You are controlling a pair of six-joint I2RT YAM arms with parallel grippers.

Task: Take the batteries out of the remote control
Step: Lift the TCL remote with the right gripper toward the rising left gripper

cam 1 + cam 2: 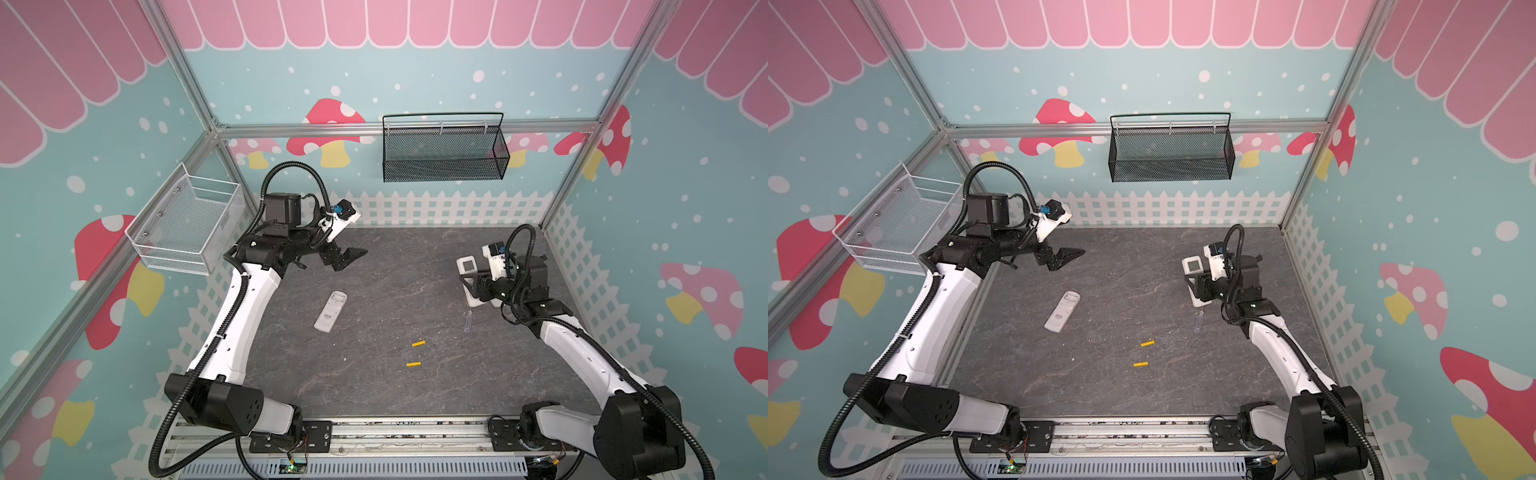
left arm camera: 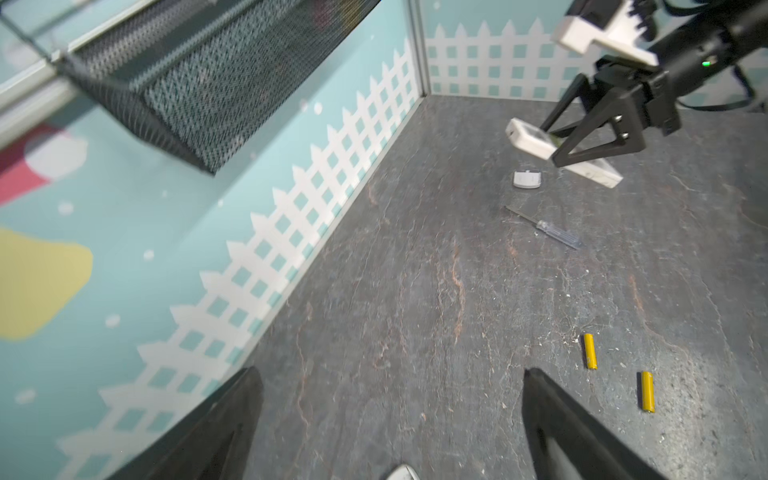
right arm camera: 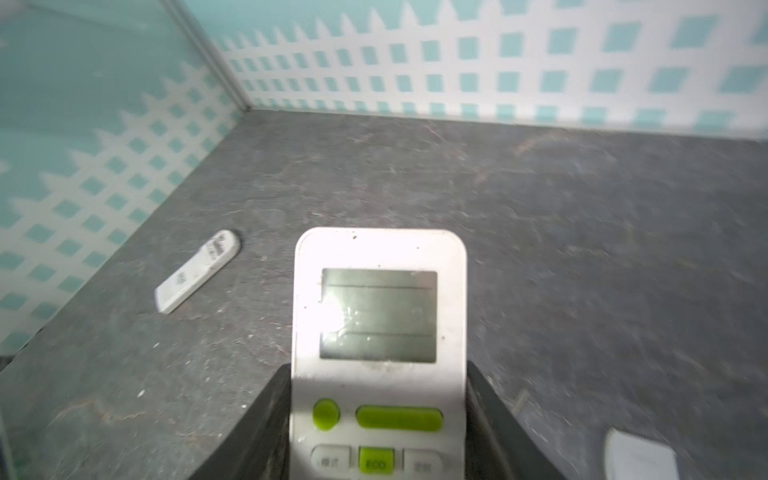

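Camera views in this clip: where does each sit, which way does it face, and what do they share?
Top views: high over the front, looking down on the table; both arms show, with left gripper and right gripper.
Left wrist: on the left arm, facing across the table toward the right gripper; its own open fingers show.
Right wrist: on the right arm, facing the held remote; its own fingers flank it.
Shared: top and left wrist both show the yellow batteries.
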